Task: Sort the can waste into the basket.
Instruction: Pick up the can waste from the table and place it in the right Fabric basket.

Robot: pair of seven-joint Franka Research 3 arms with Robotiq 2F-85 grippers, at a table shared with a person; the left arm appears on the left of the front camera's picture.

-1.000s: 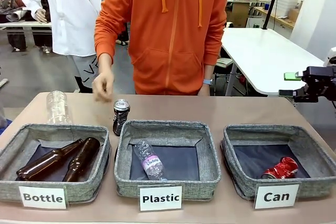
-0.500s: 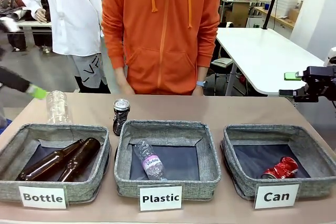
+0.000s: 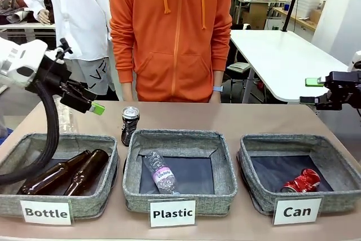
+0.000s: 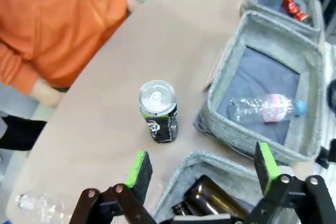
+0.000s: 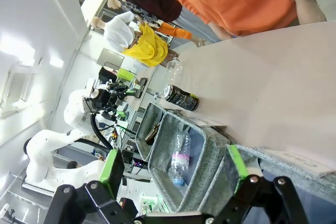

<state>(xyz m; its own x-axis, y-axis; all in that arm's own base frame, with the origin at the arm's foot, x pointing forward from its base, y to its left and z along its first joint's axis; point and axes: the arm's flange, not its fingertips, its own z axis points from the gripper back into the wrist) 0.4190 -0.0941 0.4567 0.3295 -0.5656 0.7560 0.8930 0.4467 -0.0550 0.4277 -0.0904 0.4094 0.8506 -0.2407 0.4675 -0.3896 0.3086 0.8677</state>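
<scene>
A dark can (image 3: 130, 125) with a silver top stands upright on the table behind the middle basket; it also shows in the left wrist view (image 4: 157, 111) and the right wrist view (image 5: 181, 98). A dented red can (image 3: 302, 182) lies in the grey basket labelled "Can" (image 3: 293, 138). My left gripper (image 3: 90, 103) hangs open above the table, left of the dark can and apart from it; its green-padded fingers (image 4: 139, 167) hold nothing. My right gripper (image 3: 310, 91) stays open off the table's right edge, with its fingers (image 5: 112, 166) bare.
The "Bottle" basket (image 3: 34, 139) holds two brown bottles (image 3: 67, 170), and the "Plastic" basket (image 3: 175, 135) a clear bottle (image 3: 158, 172). Another clear bottle (image 3: 61, 117) lies at the far left, behind my left arm. A person in an orange hoodie (image 3: 169, 32) stands at the far edge.
My left arm has swung in from the left and now hovers beside the dark can. The person's hand has drawn back from the table. The right arm has not moved.
</scene>
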